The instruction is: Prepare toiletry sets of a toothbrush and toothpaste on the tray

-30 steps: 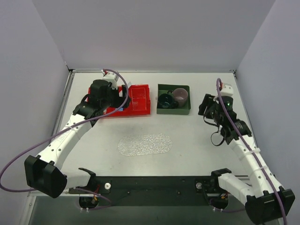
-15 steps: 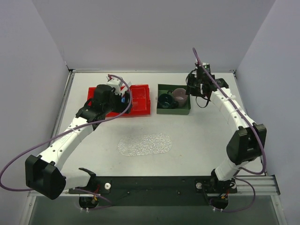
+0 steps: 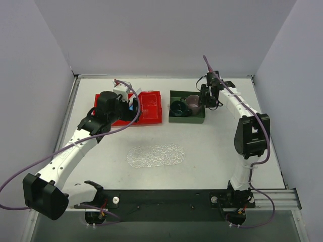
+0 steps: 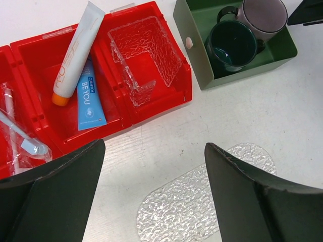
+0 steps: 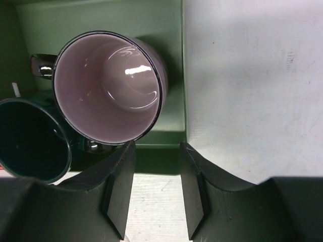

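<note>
White desk (image 3: 212,146) between pale grey walls carries a red three-compartment plastic bin (image 4: 45,65). In its middle compartment lies the long white toothpaste tube (image 4: 76,50) with an orange cap and faint orange lettering too small to read. It touches the short light-blue tube (image 4: 91,98), printed "BE YOU" in white. The left gripper (image 4: 154,146) hangs over the bin's near edge, jaws wide and empty, with both items just beyond them and the clear bumpy oval tray (image 4: 202,201) on the near side. The right gripper (image 5: 156,151), jaws narrowly parted and holding nothing, hovers at the dark green square bin (image 5: 126,15) beside a pink-lined mug (image 5: 108,85).
</note>
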